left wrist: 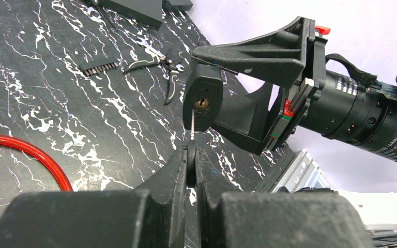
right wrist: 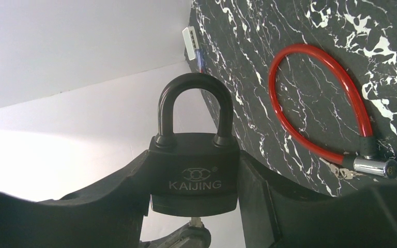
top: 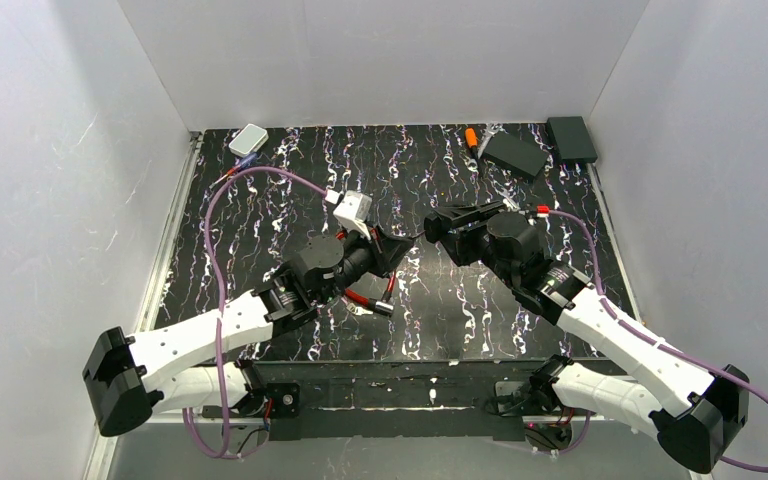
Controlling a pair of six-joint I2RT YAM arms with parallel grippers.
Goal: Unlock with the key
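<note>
While my right gripper (right wrist: 194, 178) clamps the padlock (left wrist: 202, 95) by its flat sides, clear of the table (left wrist: 57, 77), shackle shut and keyhole (left wrist: 201, 104) turned toward my other arm, my left gripper (left wrist: 190, 165) pinches the key (left wrist: 192, 126) between jaws drawn tight together. The blade points at the lock's underside. Its tip sits just beside the keyhole, not in it. From my left wrist it looks offset to one side, and I cannot tell whether it touches the face.

If I push now, I expect the tip to strike the body beside the slot. I hold only the key's head, so the thin blade could pivot in my pinch or bend. I also cannot read whether the blade's flat matches the slot; if it does not, it would jam at the mouth.

A hard push could slide the padlock back along my right pads, since its sides are smooth. Once the key is in, too sharp a turn might twist the whole lock instead of the cylinder. A slipped key would drop near the red cable lock (right wrist: 315, 103) below.
</note>
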